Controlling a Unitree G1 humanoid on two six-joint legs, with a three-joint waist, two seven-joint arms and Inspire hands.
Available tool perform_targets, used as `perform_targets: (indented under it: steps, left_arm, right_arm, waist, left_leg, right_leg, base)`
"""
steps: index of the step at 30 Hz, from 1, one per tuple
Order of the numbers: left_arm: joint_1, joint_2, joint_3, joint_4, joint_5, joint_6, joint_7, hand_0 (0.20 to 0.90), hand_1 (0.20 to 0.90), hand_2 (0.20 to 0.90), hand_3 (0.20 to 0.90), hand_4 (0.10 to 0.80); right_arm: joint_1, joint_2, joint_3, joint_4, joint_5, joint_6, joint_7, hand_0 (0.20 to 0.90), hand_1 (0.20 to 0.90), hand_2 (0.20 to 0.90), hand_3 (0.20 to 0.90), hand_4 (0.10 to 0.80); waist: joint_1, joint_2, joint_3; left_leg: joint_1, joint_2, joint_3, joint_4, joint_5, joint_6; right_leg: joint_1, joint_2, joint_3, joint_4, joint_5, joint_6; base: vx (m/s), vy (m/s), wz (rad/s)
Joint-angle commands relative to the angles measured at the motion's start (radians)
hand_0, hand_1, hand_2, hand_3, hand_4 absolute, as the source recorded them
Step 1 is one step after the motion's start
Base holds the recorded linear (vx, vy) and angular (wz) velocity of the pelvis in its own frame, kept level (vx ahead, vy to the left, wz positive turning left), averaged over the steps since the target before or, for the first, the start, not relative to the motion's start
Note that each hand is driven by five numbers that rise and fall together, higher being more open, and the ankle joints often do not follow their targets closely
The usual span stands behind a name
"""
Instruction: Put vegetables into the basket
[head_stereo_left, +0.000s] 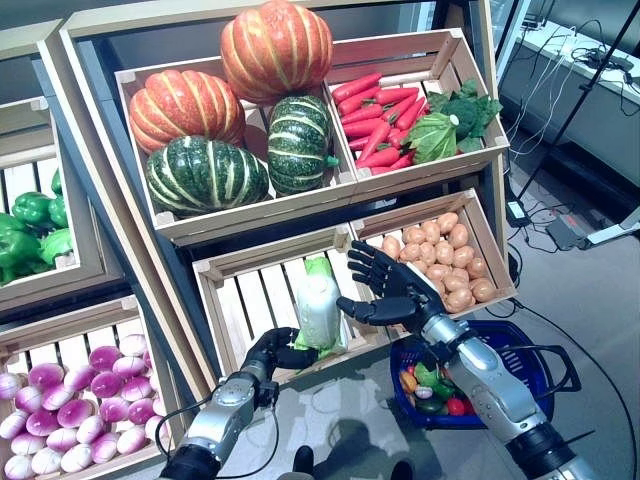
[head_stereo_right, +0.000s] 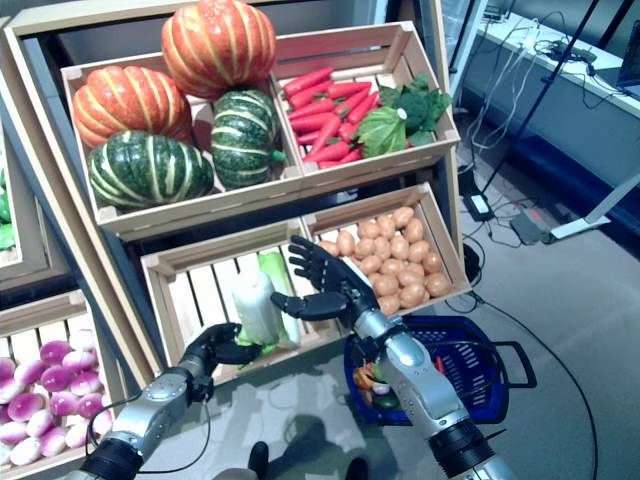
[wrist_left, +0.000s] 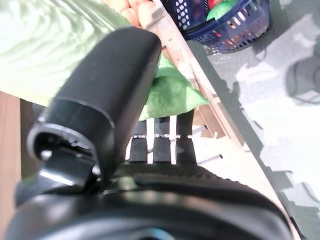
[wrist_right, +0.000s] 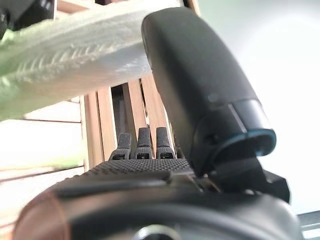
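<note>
A pale white-green cabbage (head_stereo_left: 318, 305) stands upright at the front of a slatted crate (head_stereo_left: 250, 295), with another long green-and-white vegetable behind it. My left hand (head_stereo_left: 272, 355) is curled round its lower end from below. My right hand (head_stereo_left: 385, 285) is open beside the cabbage's right side, fingers spread and the thumb against it. The right wrist view shows that thumb (wrist_right: 200, 80) lying on the cabbage (wrist_right: 65, 60). The blue basket (head_stereo_left: 525, 338) sits on the floor under my right forearm, with several small vegetables inside.
Shelves hold crates of pumpkins (head_stereo_left: 275, 45), carrots (head_stereo_left: 375, 115) with leafy greens (head_stereo_left: 445, 125), and potatoes (head_stereo_left: 445, 255). Purple-white turnips (head_stereo_left: 60, 400) and green peppers (head_stereo_left: 30, 225) lie at the left. A desk with cables (head_stereo_left: 580, 60) stands at the far right.
</note>
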Motion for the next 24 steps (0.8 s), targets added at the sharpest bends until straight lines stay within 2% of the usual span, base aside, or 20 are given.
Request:
perform_targets:
  steps: [1, 9, 19, 24]
  left_arm:
    - [-0.135, 0.018, -0.004, -0.092, 0.020, -0.080, -0.024, 0.300, 0.300, 0.300, 0.300, 0.400]
    - [-0.131, 0.018, 0.005, -0.107, 0.020, -0.058, -0.030, 0.300, 0.300, 0.300, 0.300, 0.400]
    - [-0.132, 0.018, 0.010, -0.098, 0.002, -0.065, -0.046, 0.300, 0.300, 0.300, 0.300, 0.400]
    - [-0.126, 0.025, 0.013, -0.098, -0.013, -0.063, -0.055, 0.300, 0.300, 0.300, 0.300, 0.400]
  right_arm:
    - [-0.075, 0.030, 0.000, -0.111, -0.031, -0.111, -0.023, 0.900, 0.900, 0.900, 0.900, 0.800]
    - [-0.063, 0.035, 0.006, -0.106, -0.007, -0.097, -0.001, 0.900, 0.900, 0.900, 0.900, 0.800]
    - [-0.057, 0.055, 0.040, -0.100, 0.253, 0.021, 0.248, 0.900, 0.900, 0.900, 0.900, 0.800]
    - [-0.048, 0.059, 0.059, -0.100, 0.284, 0.049, 0.324, 0.900, 0.900, 0.900, 0.900, 0.800]
  waist:
    - [-0.008, -0.040, -0.030]
    - [-0.007, -0.041, -0.034]
    - [-0.002, -0.050, -0.035]
    - [0.002, -0.054, -0.042]
  left_leg:
    - [0.033, -0.029, 0.003, 0.001, -0.066, -0.014]
    - [0.033, -0.025, 0.003, 0.001, -0.067, -0.013]
    - [0.029, -0.023, 0.002, 0.001, -0.065, -0.018]
    - [0.027, -0.022, 0.000, 0.001, -0.063, -0.020]
  right_leg:
    - [0.057, -0.053, 0.020, 0.002, -0.021, 0.035]
    - [0.057, -0.052, 0.021, 0.002, -0.023, 0.034]
    - [0.056, -0.051, 0.015, 0.002, -0.023, 0.033]
    - [0.056, -0.050, 0.008, 0.002, -0.024, 0.034]
  base:
    - [0.000, 0.000, 0.00]
    - [0.000, 0.000, 0.00]
    - [0.000, 0.000, 0.00]
    - [0.000, 0.000, 0.00]
